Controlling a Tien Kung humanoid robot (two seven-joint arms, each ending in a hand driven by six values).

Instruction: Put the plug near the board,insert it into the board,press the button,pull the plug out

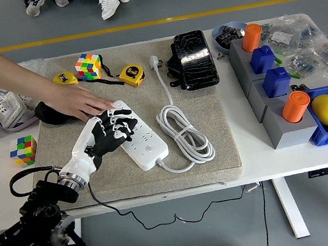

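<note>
Our left arm (36,224) reaches up from the lower left corner over the white worktop (294,158) and the grey mat (213,115). At the right, a blue bin (322,135) holds a lemon (327,109). Our left hand (106,135) is held with fingers curled over the white board (145,141), gripping nothing. A person's hand (77,104) presses the board's far end. The plug (154,61) lies apart, near the mat's far edge.
</note>
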